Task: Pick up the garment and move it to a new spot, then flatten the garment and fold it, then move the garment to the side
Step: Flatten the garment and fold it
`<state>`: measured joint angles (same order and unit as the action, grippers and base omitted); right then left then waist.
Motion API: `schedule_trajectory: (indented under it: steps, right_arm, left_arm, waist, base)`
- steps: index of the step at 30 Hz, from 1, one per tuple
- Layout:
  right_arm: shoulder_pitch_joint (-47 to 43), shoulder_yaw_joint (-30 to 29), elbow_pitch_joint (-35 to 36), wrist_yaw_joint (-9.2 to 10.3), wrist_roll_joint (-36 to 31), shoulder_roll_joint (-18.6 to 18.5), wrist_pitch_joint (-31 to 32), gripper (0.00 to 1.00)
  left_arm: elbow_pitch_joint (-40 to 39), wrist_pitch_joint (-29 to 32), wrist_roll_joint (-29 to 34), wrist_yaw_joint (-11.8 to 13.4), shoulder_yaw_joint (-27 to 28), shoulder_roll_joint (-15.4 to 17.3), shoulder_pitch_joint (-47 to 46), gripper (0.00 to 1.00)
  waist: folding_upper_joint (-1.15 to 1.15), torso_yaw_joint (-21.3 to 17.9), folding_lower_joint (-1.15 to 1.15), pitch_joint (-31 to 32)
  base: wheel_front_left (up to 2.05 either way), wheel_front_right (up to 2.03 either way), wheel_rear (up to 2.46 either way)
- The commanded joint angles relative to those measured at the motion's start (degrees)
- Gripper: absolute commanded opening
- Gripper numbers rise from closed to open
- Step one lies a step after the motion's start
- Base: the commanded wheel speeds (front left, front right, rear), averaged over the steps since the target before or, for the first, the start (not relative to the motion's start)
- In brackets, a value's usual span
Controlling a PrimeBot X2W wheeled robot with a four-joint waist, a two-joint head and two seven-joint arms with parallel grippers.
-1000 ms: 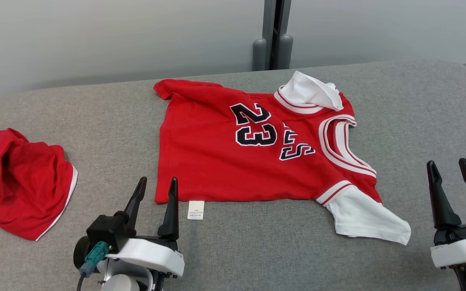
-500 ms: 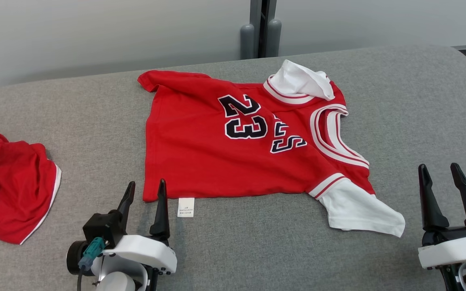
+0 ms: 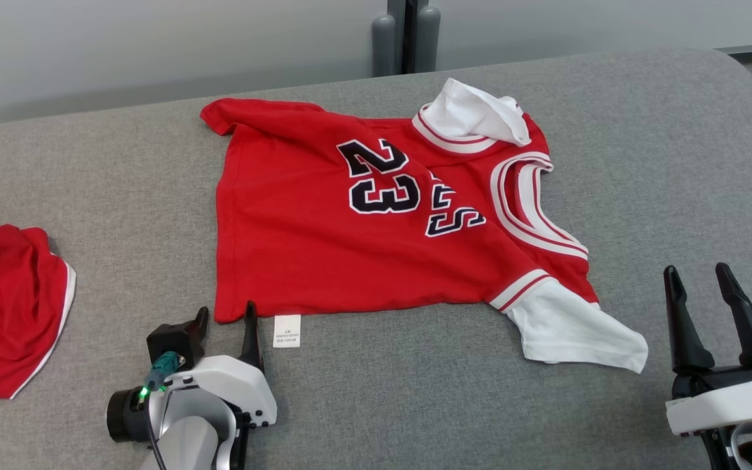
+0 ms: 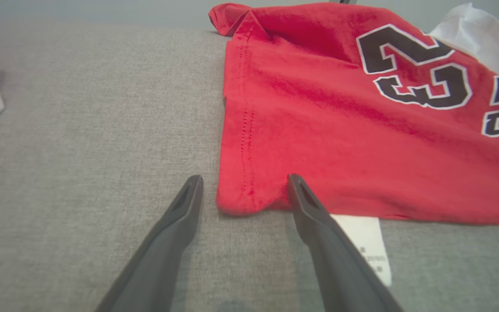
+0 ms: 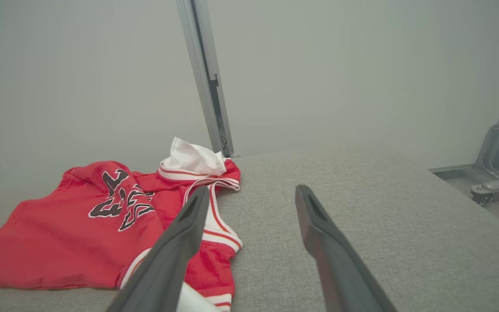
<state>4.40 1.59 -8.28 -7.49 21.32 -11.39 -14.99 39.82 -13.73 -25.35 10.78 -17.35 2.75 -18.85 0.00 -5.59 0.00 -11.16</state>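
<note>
The garment (image 3: 324, 254) is a red jersey with "23" and white sleeves, spread nearly flat on the grey padded table (image 3: 415, 405). Its far sleeve (image 3: 474, 114) is bunched up and its near sleeve (image 3: 572, 329) lies flat. My left gripper (image 3: 226, 310) stands open at the garment's near left hem corner. In the left wrist view that corner (image 4: 236, 203) lies between the open fingers of the left gripper (image 4: 244, 178), low over the table. My right gripper (image 3: 696, 269) is open and empty, to the right of the near sleeve. The right wrist view has the garment (image 5: 59, 234) left of the right gripper (image 5: 253, 190).
A second red garment with white trim (image 3: 4, 313) lies crumpled at the table's left edge. A white label (image 3: 286, 330) sticks out from the jersey's near hem. A grey post (image 3: 405, 32) stands behind the table, and wheeled stand legs (image 5: 492, 186) beyond its right end.
The head camera has moved, so everything sits further left and up in the picture. My left gripper has tipped downward toward the garment's near left corner. Both grippers stay open.
</note>
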Motion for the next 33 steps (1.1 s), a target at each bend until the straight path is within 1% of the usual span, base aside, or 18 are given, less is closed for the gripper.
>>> schedule_trajectory:
  steps: [1, 8, 11, 12, 13, 19, 22, 25, 26, 28, 33]
  right_arm:
    - [0.6, -0.2, 0.0, 0.0, 0.1, -0.1, -0.3, 1.0]
    - [0.9, -0.3, -0.2, 0.0, 0.3, 0.0, -0.3, 1.0]
    - [1.1, -0.3, -0.4, 0.0, 0.4, 0.1, -0.3, 1.0]
    - [1.1, -0.3, -0.5, 0.0, 0.4, 0.1, -0.3, 1.0]
    - [1.1, -0.3, -0.6, 0.0, 0.4, 0.2, -0.3, 1.0]
    - [0.2, -1.6, -1.1, 0.0, 0.6, 0.3, -0.3, 1.0]
    - [-0.6, -2.5, -1.2, 0.0, 1.4, 0.7, -0.3, 1.0]
    - [-2.1, -1.7, -1.6, 0.0, 2.8, 0.6, -0.3, 1.0]
    - [-2.6, -1.3, -1.9, 0.0, 3.6, 0.6, -0.3, 1.0]
    - [-4.1, 1.5, -3.9, 0.0, 6.9, 0.3, -0.3, 1.0]
    - [-4.2, 7.1, -8.8, 0.0, 11.1, -1.5, -0.3, 1.0]
  left_arm:
    - [0.8, -0.3, -0.7, 0.3, 0.1, 0.3, -1.1, 1.0]
    - [5.2, 0.1, -2.8, 0.0, -1.2, 0.3, -3.6, 1.0]
    - [6.3, -0.1, -3.8, -1.1, -2.0, 0.2, -4.4, 1.0]
    - [6.6, -0.1, -4.0, -1.3, -2.3, 0.2, -4.7, 0.46]
    - [6.8, -0.2, -4.3, -1.6, -2.4, 0.2, -5.0, 0.0]
    - [5.7, -1.2, -4.3, -2.1, -2.1, 0.3, -5.0, 0.0]
    - [3.7, -1.4, -3.7, -2.5, -1.6, 0.5, -3.9, 0.0]
    - [0.1, -1.5, -2.8, -2.2, -0.5, 0.7, -3.0, 0.0]
    - [-0.9, -1.5, -2.4, -2.2, -0.3, 0.6, -2.5, 0.0]
    - [-3.1, -1.5, -1.4, -2.2, 0.4, 0.6, -1.1, 0.0]
    - [-4.6, -1.5, -0.1, -2.3, 0.5, 0.5, 0.6, 0.0]
  waist:
    - [0.0, -0.1, 0.0, -0.1]
    - [0.0, -0.2, 0.0, -0.9]
    - [0.0, -0.2, 0.0, -1.1]
    - [0.0, -0.3, 0.0, -1.1]
    - [0.0, -0.3, 0.0, -1.1]
    - [0.0, -0.7, 0.0, -0.9]
    - [0.0, -0.9, 0.0, -0.6]
    - [0.0, -1.1, 0.0, -0.4]
    - [0.0, -1.1, 0.0, -0.4]
    - [0.0, -1.2, 0.0, -0.3]
    - [0.0, -1.4, 0.0, 0.2]
  base:
    - [0.0, 0.0, 0.0]
    - [0.0, 0.0, 0.0]
    - [0.0, 0.0, 0.0]
    - [0.0, 0.0, 0.0]
    - [0.0, 0.0, 0.0]
    - [0.0, 0.0, 0.0]
    - [0.0, 0.0, 0.0]
    - [0.0, 0.0, 0.0]
    - [0.0, 0.0, 0.0]
    - [0.0, 0.0, 0.0]
    - [0.0, 0.0, 0.0]
